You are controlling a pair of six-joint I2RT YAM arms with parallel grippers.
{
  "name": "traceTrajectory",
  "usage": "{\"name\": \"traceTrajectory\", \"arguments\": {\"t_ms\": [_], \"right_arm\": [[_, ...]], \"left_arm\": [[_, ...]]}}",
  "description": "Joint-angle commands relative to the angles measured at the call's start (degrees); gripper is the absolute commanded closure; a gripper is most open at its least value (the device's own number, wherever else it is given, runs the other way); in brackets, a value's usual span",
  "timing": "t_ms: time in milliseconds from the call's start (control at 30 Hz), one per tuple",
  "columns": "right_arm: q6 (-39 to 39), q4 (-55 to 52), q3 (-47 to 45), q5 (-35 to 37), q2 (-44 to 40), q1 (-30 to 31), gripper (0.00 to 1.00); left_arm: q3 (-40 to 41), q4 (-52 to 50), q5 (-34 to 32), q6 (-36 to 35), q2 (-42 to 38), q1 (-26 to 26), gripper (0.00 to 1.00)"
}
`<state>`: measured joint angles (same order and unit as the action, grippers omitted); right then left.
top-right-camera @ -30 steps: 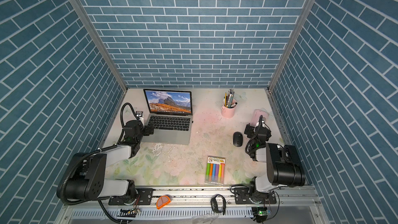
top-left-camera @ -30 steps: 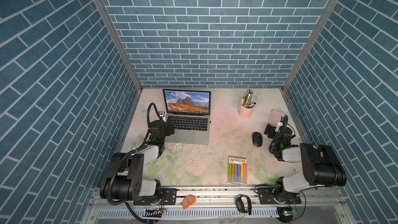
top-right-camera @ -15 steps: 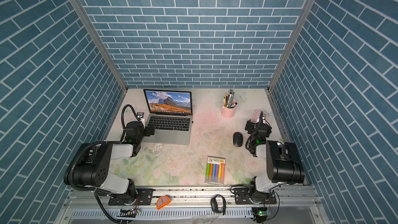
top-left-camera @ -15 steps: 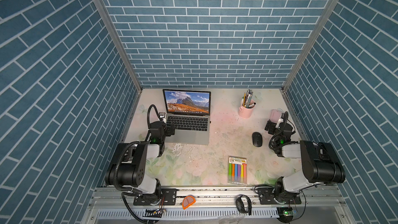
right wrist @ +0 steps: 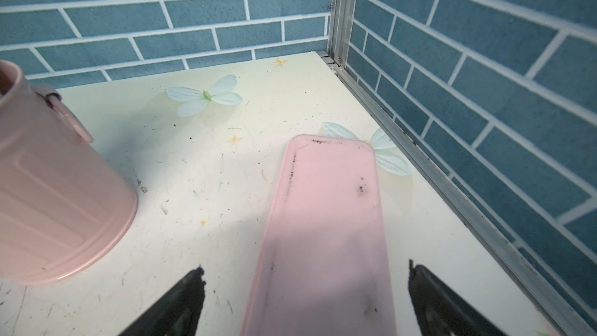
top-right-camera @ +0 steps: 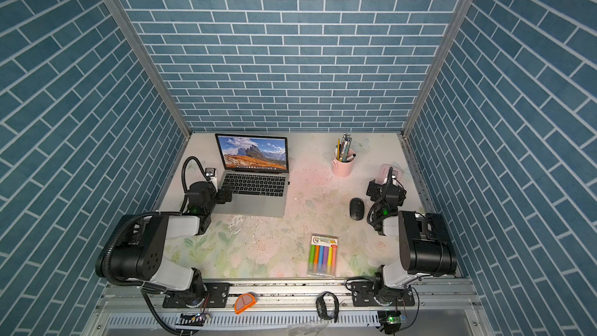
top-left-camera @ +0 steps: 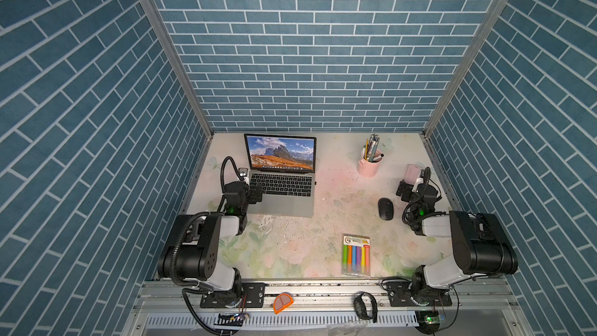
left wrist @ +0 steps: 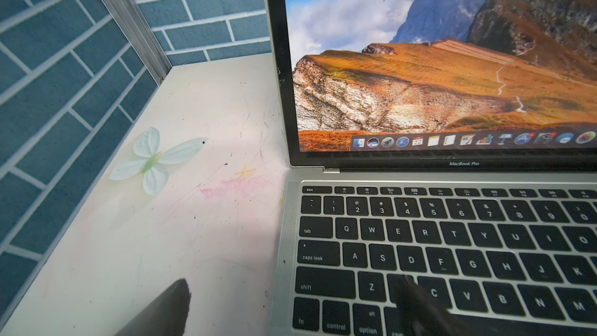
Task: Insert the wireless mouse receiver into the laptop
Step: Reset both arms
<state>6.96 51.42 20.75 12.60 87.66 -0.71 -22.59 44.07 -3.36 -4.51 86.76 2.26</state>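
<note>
In both top views: open laptop [top-left-camera: 284,203] [top-right-camera: 255,203] at back left of the table [top-left-camera: 339,195], screen lit. Tiny dark receiver [top-left-camera: 315,182] [top-right-camera: 288,182] right at the laptop's right edge, level with the keyboard; too small to tell whether plugged in. Left gripper [top-left-camera: 256,193] [top-right-camera: 226,193] at the laptop's left edge, over the keyboard corner, spread wide, nothing in it. Right gripper [top-left-camera: 409,185] [top-right-camera: 379,183] far right, at the near end of a pink slab [top-left-camera: 412,169], also spread wide, nothing gripped. Black mouse [top-left-camera: 385,209] just beside that arm. Pink cup [top-left-camera: 369,166] of pens farther back. Pack of markers [top-left-camera: 356,255] near the front.

From the left wrist: fingers [left wrist: 161,311] far apart, one above bare table, the other blurred above the keys near C, with the laptop's left edge between them.

From the right wrist: fingers [right wrist: 181,302] wide apart, one on either side of the slab, clear of it on both sides. Cup close by, apart from the slab.
</note>
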Motion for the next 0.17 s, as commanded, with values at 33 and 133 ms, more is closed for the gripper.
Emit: {"name": "traceTrajectory", "arguments": {"t_ms": [33, 133], "right_arm": [[-3.0, 0.0, 1.0, 1.0, 0.9, 0.8, 0.01], [-2.9, 0.0, 0.8, 0.7, 0.7, 0.7, 0.01]], "left_arm": [[-0.9, 1.4, 0.2, 0.4, -0.1, -0.3, 0.01], [-1.0, 1.4, 0.2, 0.4, -0.1, -0.3, 0.01]]}}
